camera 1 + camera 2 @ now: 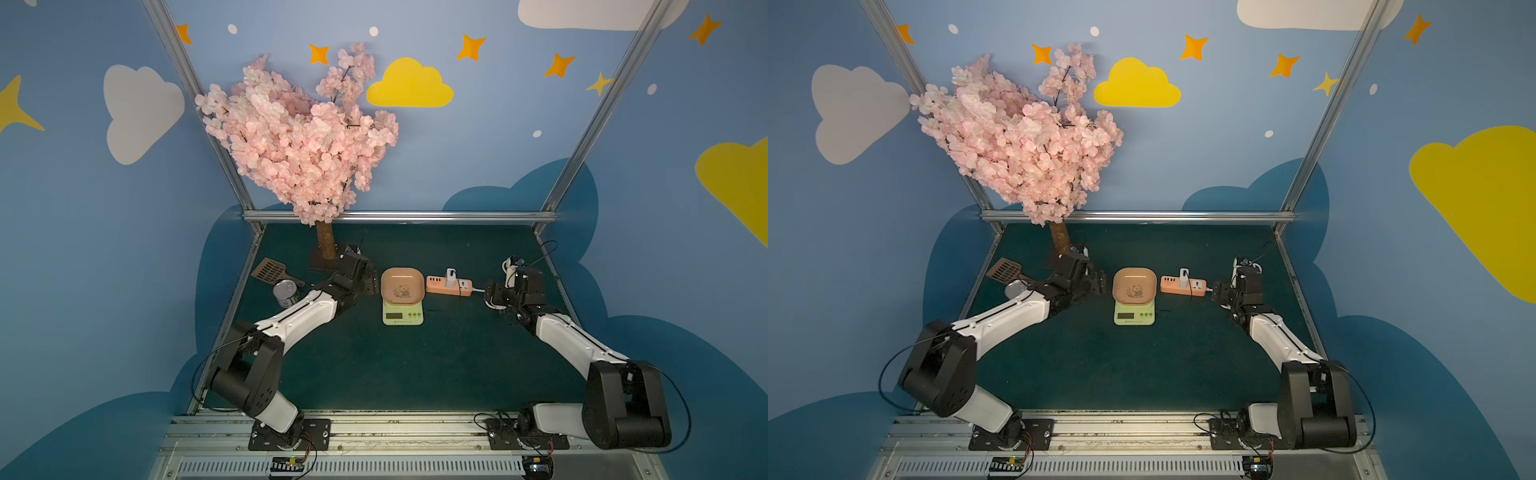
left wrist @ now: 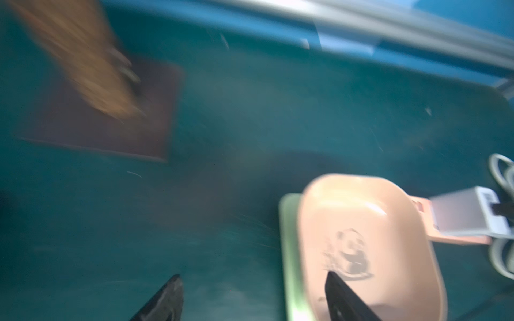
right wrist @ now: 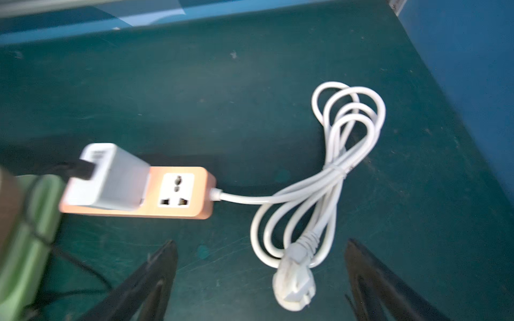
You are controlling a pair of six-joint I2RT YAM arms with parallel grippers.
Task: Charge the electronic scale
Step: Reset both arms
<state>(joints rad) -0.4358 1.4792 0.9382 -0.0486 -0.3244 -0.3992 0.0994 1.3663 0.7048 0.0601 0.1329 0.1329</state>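
Observation:
The electronic scale [image 1: 402,316] [image 1: 1133,316] stands mid-table in both top views: pale green base, grey display, peach-pink panda tray. Right of it lies a salmon-orange power strip [image 1: 465,287] [image 3: 180,194] with a white charger block [image 1: 451,277] [image 3: 111,178] plugged in. A black cable [image 3: 80,169] leaves the charger and crosses the scale's green side [image 3: 27,236]. My left gripper [image 1: 368,282] [image 2: 253,280] hangs open just left of the scale, one finger [image 2: 342,297] over the tray [image 2: 361,222], nothing held. My right gripper [image 1: 490,295] [image 3: 261,241] is open and empty beside the strip's right end.
The strip's coiled white cord [image 3: 333,172] and its plug [image 3: 297,289] lie loose under the right gripper. A pink blossom tree [image 1: 299,145] on a brown base, a brown slotted scoop [image 1: 270,272] and a tin can [image 1: 286,293] stand at the back left. Aluminium rails edge the table.

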